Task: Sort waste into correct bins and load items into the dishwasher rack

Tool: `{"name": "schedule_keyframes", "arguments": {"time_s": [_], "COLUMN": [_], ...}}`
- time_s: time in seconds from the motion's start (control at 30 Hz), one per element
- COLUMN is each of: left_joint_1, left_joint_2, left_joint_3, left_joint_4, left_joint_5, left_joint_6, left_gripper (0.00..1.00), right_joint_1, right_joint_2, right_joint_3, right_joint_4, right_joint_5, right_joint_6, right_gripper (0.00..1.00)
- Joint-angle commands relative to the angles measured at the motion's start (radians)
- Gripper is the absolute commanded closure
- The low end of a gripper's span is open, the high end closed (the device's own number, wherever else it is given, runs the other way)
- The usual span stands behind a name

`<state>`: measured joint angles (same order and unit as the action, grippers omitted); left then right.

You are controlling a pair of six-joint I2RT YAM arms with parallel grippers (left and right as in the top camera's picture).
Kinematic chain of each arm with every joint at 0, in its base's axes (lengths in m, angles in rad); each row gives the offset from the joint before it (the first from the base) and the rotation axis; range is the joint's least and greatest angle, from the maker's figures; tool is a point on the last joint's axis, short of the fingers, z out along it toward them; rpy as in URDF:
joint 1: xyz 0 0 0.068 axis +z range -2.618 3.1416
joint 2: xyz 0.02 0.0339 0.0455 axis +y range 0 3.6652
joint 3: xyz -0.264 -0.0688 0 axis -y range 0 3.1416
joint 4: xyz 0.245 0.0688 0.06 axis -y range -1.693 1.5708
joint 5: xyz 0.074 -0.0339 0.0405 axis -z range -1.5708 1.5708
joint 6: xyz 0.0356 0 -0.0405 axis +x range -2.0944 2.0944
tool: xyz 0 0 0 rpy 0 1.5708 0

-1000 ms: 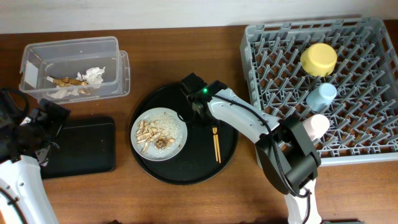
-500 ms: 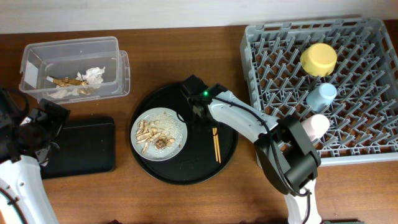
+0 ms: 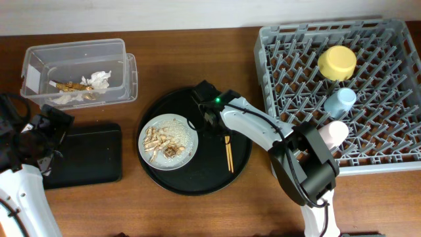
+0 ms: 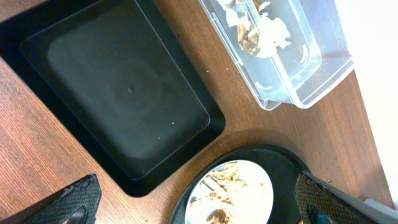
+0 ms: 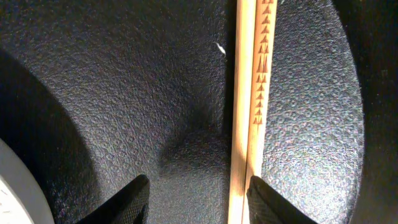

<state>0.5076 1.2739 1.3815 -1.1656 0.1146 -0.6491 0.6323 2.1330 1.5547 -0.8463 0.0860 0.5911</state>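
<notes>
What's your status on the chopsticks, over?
Left fingers open, empty, over black bin. Right fingers open, chopsticks between them, flat on round tray. Plate of scraps close by.

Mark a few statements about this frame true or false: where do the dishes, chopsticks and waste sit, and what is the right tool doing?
1. The yellow bowl sits in the dishwasher rack. True.
2. The chopsticks lie in the rack. False: they lie on the round black tray.
3. The grey plate carries food bits. True.
4. The shallow black tray holds a napkin. False: it is bare; the napkin is in the clear tub.
5. The right tool is shut on the chopsticks. False: its jaws stand open, with the chopsticks lying between them.
</notes>
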Motion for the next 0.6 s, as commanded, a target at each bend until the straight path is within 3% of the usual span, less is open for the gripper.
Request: {"name": "schedule_keyframes", "arguments": {"time_s": [0.0,0.37,0.4,0.47,0.57], "left_joint_1": [0.006,0.006,0.006,0.006,0.006], "left_joint_2": [0.004,0.004,0.004,0.004,0.004], "left_joint_3": [-0.003,-0.003,-0.003,-0.003,-0.003], "left_joint_4": [-0.002,-0.002,-0.002,-0.002,-0.002], "left_joint_5": [-0.007,-0.007,-0.007,-0.007,-0.007], "left_joint_6": [-0.010,-0.010,-0.010,-0.010,-0.010], "left_gripper": [0.01,0.01,0.01,0.01,0.01], "right_joint_1": [-0.001,0.015,0.015,0.014,0.008], "right_joint_2": [0.034,0.086,0.086,0.085,0.085], "right_joint_3": [-0.007,-0.008,-0.008,-0.006,0.002], "right_joint_4": [0.003,0.027,0.027,0.025,0.022], "right_joint_5": [-0.003,-0.002,0.000,0.008,0.008], "right_joint_6": [0.014,0.039,0.039,0.039,0.039], "right_gripper": [0.49,0.50,0.55,0.78,0.96]}}
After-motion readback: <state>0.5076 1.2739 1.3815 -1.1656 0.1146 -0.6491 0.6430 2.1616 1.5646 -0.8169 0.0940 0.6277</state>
